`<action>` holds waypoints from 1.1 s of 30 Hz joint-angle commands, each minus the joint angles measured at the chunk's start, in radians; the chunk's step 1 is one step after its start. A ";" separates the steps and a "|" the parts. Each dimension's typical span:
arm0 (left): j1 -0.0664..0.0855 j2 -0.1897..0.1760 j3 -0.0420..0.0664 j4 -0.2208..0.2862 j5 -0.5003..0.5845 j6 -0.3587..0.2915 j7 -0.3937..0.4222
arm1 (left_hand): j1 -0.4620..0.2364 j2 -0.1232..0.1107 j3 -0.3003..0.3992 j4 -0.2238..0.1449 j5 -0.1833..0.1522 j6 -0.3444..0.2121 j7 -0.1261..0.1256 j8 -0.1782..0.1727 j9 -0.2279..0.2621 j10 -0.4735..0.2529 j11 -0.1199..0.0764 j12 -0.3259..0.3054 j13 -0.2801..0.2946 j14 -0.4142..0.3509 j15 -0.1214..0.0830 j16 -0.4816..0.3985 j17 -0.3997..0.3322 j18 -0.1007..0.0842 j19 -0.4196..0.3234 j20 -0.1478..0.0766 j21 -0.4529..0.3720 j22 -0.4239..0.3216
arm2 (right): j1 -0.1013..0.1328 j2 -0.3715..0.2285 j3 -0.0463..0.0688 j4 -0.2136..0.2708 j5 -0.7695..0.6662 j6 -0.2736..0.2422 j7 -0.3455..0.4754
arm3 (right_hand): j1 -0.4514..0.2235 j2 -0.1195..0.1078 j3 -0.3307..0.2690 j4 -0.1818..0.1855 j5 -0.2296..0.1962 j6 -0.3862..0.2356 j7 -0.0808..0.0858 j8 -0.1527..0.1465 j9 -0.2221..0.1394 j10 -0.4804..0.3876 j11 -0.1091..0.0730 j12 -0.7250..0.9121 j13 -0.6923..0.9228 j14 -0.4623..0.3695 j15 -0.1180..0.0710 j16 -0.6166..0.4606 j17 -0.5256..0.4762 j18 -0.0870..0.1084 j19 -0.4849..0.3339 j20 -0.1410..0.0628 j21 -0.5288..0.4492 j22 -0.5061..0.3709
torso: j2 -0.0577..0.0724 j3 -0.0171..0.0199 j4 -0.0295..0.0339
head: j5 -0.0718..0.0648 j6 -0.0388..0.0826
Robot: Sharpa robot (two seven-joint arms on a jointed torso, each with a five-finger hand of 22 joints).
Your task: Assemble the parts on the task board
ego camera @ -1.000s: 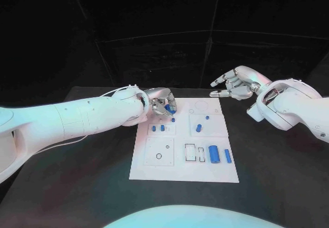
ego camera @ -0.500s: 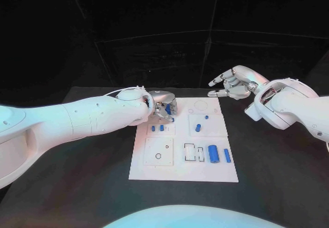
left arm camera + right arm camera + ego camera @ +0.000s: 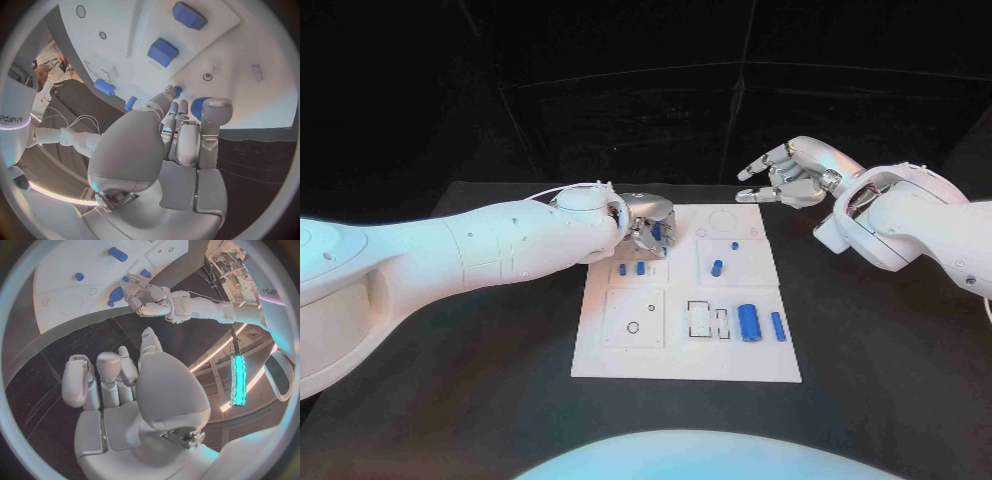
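Observation:
The white task board (image 3: 661, 355) lies in the middle of the black table. My left hand (image 3: 646, 222) hovers over the board's far left corner and closes thumb and fingers around a small blue part (image 3: 656, 231), not yet holding it; the left wrist view shows this hand (image 3: 178, 145) with the blue part (image 3: 200, 106) at its fingertips. Two small blue parts (image 3: 632, 269) sit just near of the hand. Near the board's right edge lie a large blue cylinder (image 3: 751, 323) and a slimmer one (image 3: 777, 327). My right hand (image 3: 788, 172) hangs above the table beyond the board's far right corner, fingers apart, holding nothing.
Two more blue parts (image 3: 717, 268) (image 3: 734, 246) stand in the board's right half. Outlined recesses (image 3: 707, 320) mark the board's near middle. In the right wrist view the board (image 3: 62, 275) and my left hand (image 3: 147, 296) lie beyond the right hand (image 3: 119, 380). Bare black table surrounds the board.
My left hand has shifted slightly farther over the board's far left corner, not yet holding the blue part. The right hand has barely moved.

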 commanded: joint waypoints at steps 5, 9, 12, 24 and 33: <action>-0.001 0.006 0.001 -0.007 -0.026 0.040 -0.012 | -0.015 0.002 0.025 -0.005 0.004 0.023 -0.003 -0.005 -0.006 0.031 -0.005 -0.014 -0.001 0.011 -0.007 0.007 -0.006 -0.013 0.014 -0.004 0.027 0.023 | 0.002 0.002 0.001 0.000 -0.002 0.002 0.010 | 0.001 0.011 -0.005 -0.001 0.003 -0.002 -0.001 0.006 0.000 -0.006 0.000 -0.003 0.001 0.001 -0.002 -0.004 0.001 0.010 -0.006 0.001 -0.005 -0.001 | -0.001 0.0002 0.0002 | -0.001 -0.002; -0.002 0.006 0.001 -0.010 -0.032 0.049 -0.017 | -0.019 0.000 0.039 -0.008 0.004 0.032 -0.005 -0.006 -0.010 0.045 -0.008 -0.022 -0.001 0.012 -0.009 0.007 -0.009 -0.016 0.017 -0.006 0.041 0.036 | 0.002 0.003 0.001 0.000 -0.002 0.002 0.010 | 0.003 0.013 -0.005 -0.002 0.004 -0.001 -0.001 0.007 0.000 -0.005 0.000 -0.002 0.002 0.001 -0.002 -0.004 0.001 0.010 -0.006 0.001 -0.005 -0.001 | -0.001 0.0000 0.0008 | -0.002 -0.003; -0.002 0.008 0.001 -0.012 -0.034 0.054 -0.020 | -0.020 0.000 0.044 -0.010 0.004 0.034 -0.006 -0.007 -0.011 0.049 -0.008 -0.025 -0.001 0.012 -0.010 0.007 -0.010 -0.016 0.018 -0.007 0.044 0.040 | 0.002 0.003 0.001 0.000 -0.002 0.002 0.010 | 0.003 0.013 -0.005 -0.002 0.004 -0.001 -0.001 0.007 0.000 -0.005 0.000 -0.002 0.002 0.001 -0.002 -0.004 0.001 0.010 -0.006 0.001 -0.005 -0.001 | 0.000 0.0001 0.0008 | -0.002 -0.004; -0.004 0.011 0.001 -0.023 -0.050 0.060 -0.028 | -0.025 0.004 0.091 -0.023 0.003 0.056 -0.006 -0.010 -0.021 0.080 -0.011 -0.049 0.000 0.013 -0.013 0.010 -0.016 -0.021 0.020 -0.010 0.067 0.064 | 0.002 0.003 0.001 0.000 -0.002 0.003 0.009 | 0.003 0.013 -0.005 -0.002 0.004 -0.001 -0.001 0.007 0.000 -0.005 0.000 -0.002 0.002 0.001 -0.002 -0.004 0.001 0.010 -0.006 0.001 -0.005 -0.001 | 0.000 0.0004 0.0007 | -0.004 -0.006; -0.007 0.003 0.001 -0.012 -0.026 -0.009 0.013 | -0.047 0.009 0.118 -0.021 0.002 0.091 -0.009 -0.002 -0.021 0.124 -0.020 -0.061 0.003 0.014 -0.020 0.009 -0.028 -0.028 0.030 -0.016 0.111 0.105 | 0.002 0.002 0.001 0.001 -0.002 0.003 0.010 | 0.005 0.014 -0.005 -0.002 0.004 -0.001 -0.002 0.008 0.000 -0.005 0.000 -0.002 0.003 0.002 -0.002 -0.004 0.002 0.010 -0.006 0.001 -0.005 -0.001 | -0.001 0.0001 0.0014 | -0.002 -0.004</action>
